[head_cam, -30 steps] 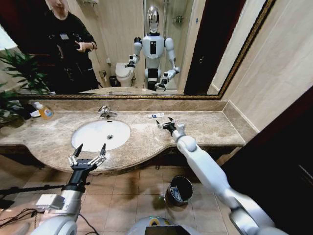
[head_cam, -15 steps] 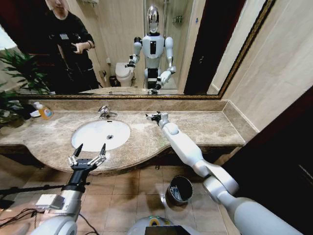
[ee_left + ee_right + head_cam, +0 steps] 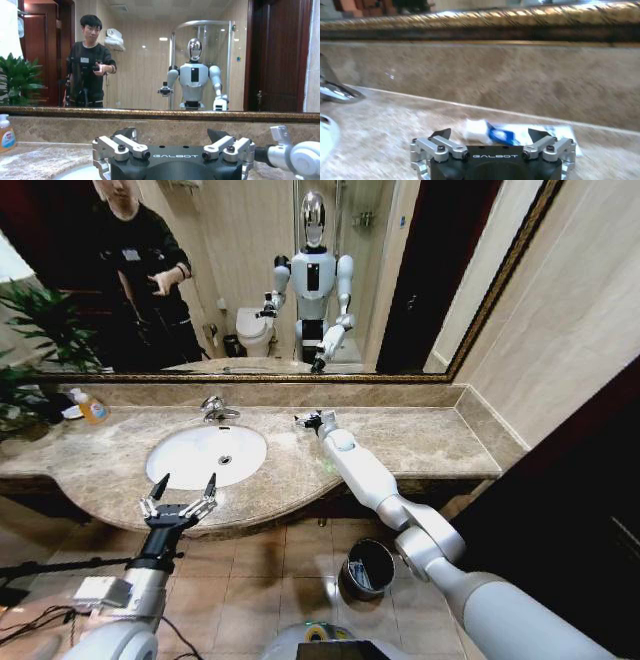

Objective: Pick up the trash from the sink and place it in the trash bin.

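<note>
White "GALBOT" lettering marks the right gripper (image 3: 490, 135), fingers spread.

Gilt-framed mirror (image 3: 250, 280), tiled floor (image 3: 260, 570)

The white and blue trash (image 3: 492, 133) on the table (image 3: 395, 123) is blurred, and its near part is hidden behind the right claw (image 3: 489, 134). The sink (image 3: 324, 135) and the faucet (image 3: 332, 92) are cut off by the picture's edge. The contents of the trash bin (image 3: 365, 570) are too small to identify.
</note>
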Motion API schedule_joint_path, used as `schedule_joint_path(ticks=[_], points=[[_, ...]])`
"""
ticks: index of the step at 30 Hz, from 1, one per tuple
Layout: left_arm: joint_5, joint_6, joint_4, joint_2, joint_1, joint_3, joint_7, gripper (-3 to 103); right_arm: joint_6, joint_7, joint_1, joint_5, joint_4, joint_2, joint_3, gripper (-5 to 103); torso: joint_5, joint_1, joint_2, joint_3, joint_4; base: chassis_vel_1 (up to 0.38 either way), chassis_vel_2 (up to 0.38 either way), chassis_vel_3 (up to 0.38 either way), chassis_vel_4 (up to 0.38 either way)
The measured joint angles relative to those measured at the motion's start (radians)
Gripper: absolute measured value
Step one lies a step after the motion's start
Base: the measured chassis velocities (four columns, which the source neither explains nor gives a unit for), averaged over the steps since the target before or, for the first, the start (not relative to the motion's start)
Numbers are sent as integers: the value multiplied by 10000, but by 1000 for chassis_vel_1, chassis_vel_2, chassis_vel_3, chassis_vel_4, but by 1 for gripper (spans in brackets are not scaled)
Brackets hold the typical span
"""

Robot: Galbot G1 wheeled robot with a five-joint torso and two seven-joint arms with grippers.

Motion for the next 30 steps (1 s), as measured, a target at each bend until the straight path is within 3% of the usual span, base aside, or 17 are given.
schedule_joint_path(ticks=[3,7,14,19,30], points=[[1,0,0,0,0,0,0,100,-6,-19,-106,-49,64,-102,107,98,2,1,0,0,-1,0,0,0,0],[0,0,0,0,0,1,0,100,21,-72,-189,-79,194,-176,134,88,1,1,0,0,2,0,0,0,0],[0,0,0,0,0,0,0,100,63,-165,-327,-86,639,-240,-15,84,0,0,0,0,1,0,0,0,0],[0,0,0,0,0,0,0,100,237,-358,-174,-156,346,23,-66,95,-1,0,0,0,2,0,0,0,0],[0,0,0,0,1,0,-1,100,429,-648,171,-439,-416,380,-22,95,-1,1,0,0,2,0,0,0,0]])
